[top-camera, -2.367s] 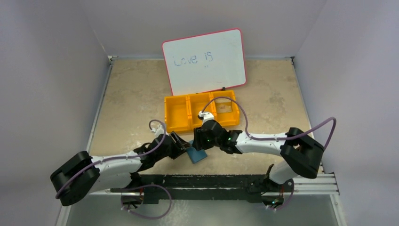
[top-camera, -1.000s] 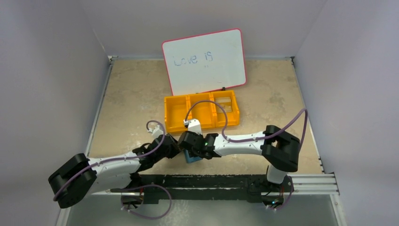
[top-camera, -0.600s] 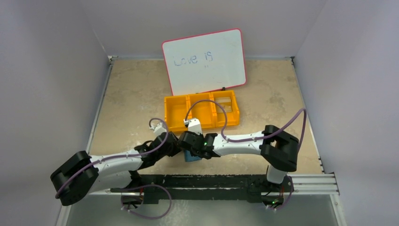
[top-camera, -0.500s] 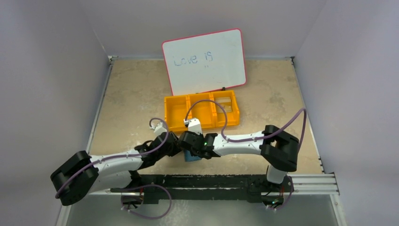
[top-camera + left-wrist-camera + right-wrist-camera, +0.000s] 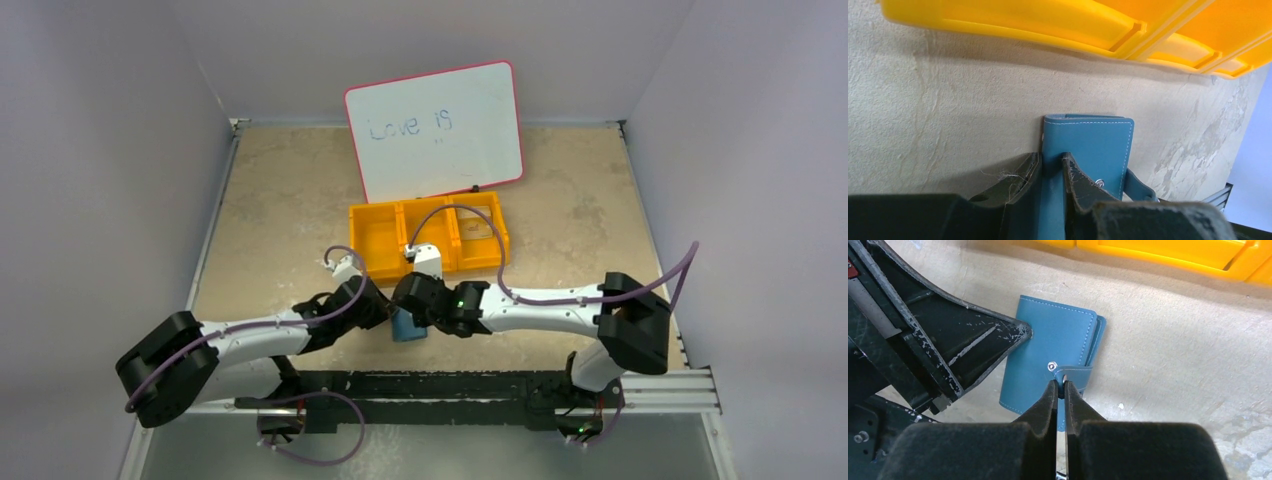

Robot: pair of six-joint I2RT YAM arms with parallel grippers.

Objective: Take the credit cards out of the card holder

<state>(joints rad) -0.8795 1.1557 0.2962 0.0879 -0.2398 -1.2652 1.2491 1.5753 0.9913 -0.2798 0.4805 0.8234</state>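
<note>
The card holder [image 5: 407, 327] is a teal-blue folded wallet lying on the table just in front of the orange bin. My left gripper [image 5: 1052, 162] is shut on the card holder [image 5: 1095, 142] at its left edge, one finger on each side of the flap. My right gripper [image 5: 1060, 386] is shut on the thin closure tab [image 5: 1079, 375] beside the silver snap stud [image 5: 1051, 366]; the tab is lifted off the stud. In the top view both grippers meet over the wallet, left [image 5: 383, 312] and right [image 5: 418, 303]. One greyish-tan credit card [image 5: 478, 228] lies in the bin's right compartment.
The orange three-compartment bin [image 5: 372, 246] stands just behind the wallet, its front wall close in both wrist views [image 5: 1013, 22] [image 5: 1168, 252]. A pink-rimmed whiteboard [image 5: 435, 130] leans behind it. The left gripper's finger [image 5: 973, 337] crowds the wallet's left side.
My right gripper has closed onto the closure tab, and that arm's elbow has swung out to the right. The left gripper has shifted slightly while gripping the wallet. The wallet stays put.
</note>
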